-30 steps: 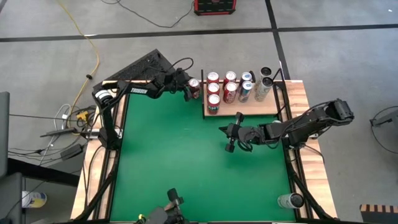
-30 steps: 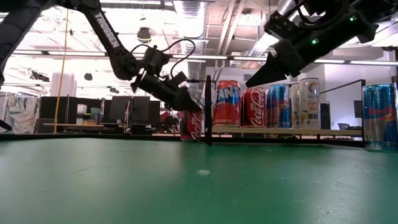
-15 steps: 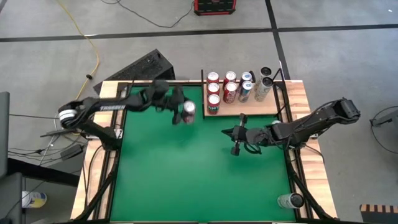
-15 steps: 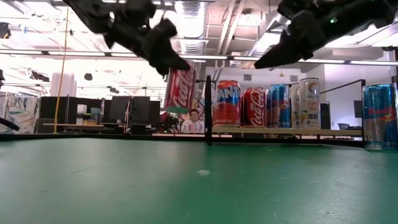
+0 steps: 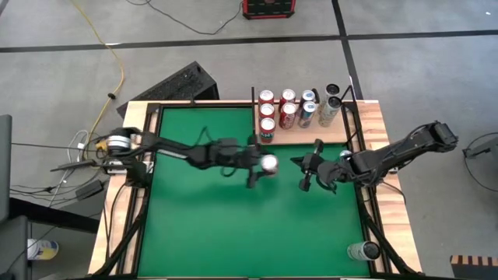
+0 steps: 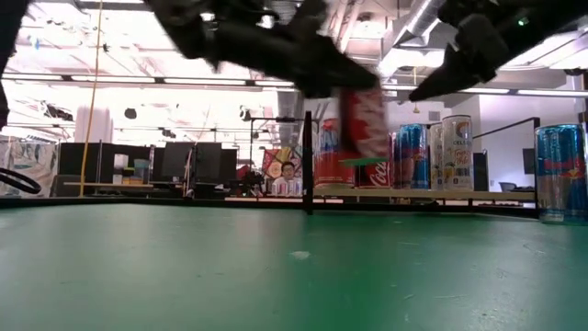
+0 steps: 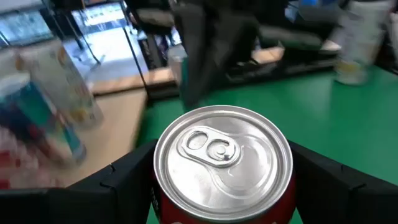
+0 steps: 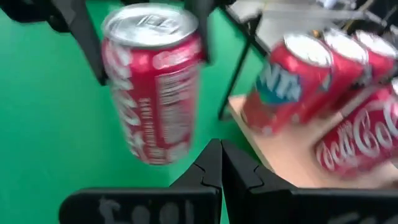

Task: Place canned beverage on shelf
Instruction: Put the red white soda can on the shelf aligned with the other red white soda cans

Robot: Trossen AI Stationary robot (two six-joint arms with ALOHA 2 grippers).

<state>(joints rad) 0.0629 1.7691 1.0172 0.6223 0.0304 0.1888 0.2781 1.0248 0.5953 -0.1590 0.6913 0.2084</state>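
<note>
The left gripper (image 5: 261, 165) is grasping a red can (image 5: 268, 163) above the table (image 5: 202, 225); the right gripper (image 5: 305, 173), fingers clenched, is hovering at its three o'clock, the shelf (image 5: 311, 134) at twelve.

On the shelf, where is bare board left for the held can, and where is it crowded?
The shelf is bare along its front strip, right of the front red can. Its back half is packed with cans. The left gripper holds the red can above the green table.

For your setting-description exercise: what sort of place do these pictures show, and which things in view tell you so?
Most likely a robotics lab or workshop. Two dark robot arms work over a green table, the left pincer holding a red can. Behind, the low view shows desks with monitors, exposed ceiling ducts and a seated person.
</note>
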